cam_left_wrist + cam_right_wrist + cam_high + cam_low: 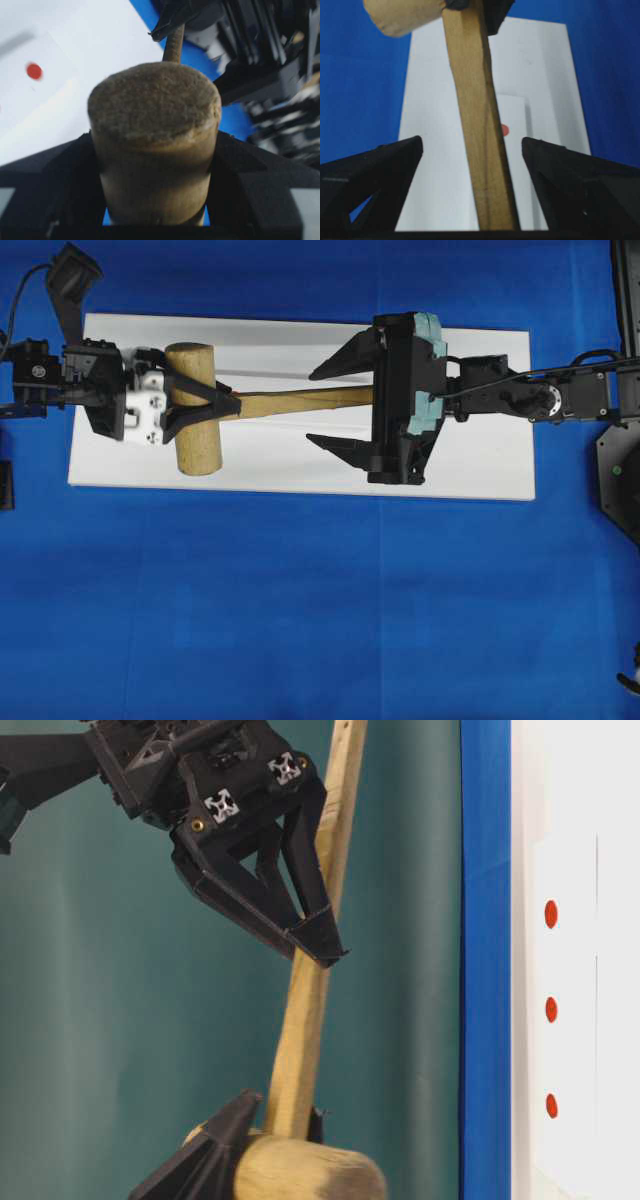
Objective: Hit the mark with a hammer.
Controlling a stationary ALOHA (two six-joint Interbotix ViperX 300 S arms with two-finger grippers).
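Beneath both pincers lies a blue counter (300,610), and on it a long white rectangular board (480,465) that stretches under the two arms. Red round marks (551,1009) sit in a row on the board; in the table-level view three show.

Between the pincers hangs the hammer (270,402), a light-wood mallet with a thick cylindrical head and a long, flat, straight handle. Its head sits inside the left pincer (215,405), whose black fingers (50,185) pinch the handle from both sides just past the head. From there the handle runs across to the right pincer (335,405) and passes through the gap between its jaws.

That right pincer stands spread wide: in the right wrist view its two black fingers (375,175) are well apart from the handle on either side, touching nothing. One red mark peeks out just beside the handle there.
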